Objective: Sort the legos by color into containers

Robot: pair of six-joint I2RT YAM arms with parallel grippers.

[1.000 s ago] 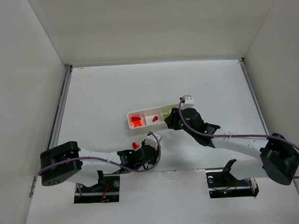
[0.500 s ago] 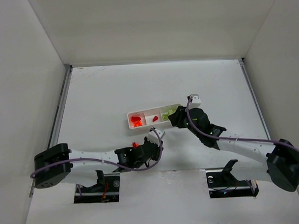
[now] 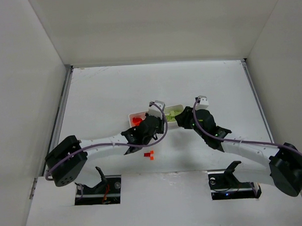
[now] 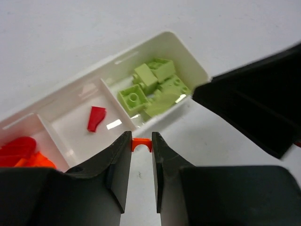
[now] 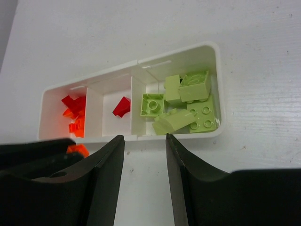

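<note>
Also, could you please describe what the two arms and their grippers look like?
Both the left arm and right arm have slim white links between bulky black joint housings, each trailed by a purple-grey cable. A small white block tops each wrist. The left gripper and right gripper have two matte black, flat, tapering fingers.

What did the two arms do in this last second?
The left tool took hold of an orange piece near the table's front edge and carried it forward to the tray. The right tool, open and empty, drew back slightly to the right from the tray's green end. The tray and its contents stayed put.
</note>
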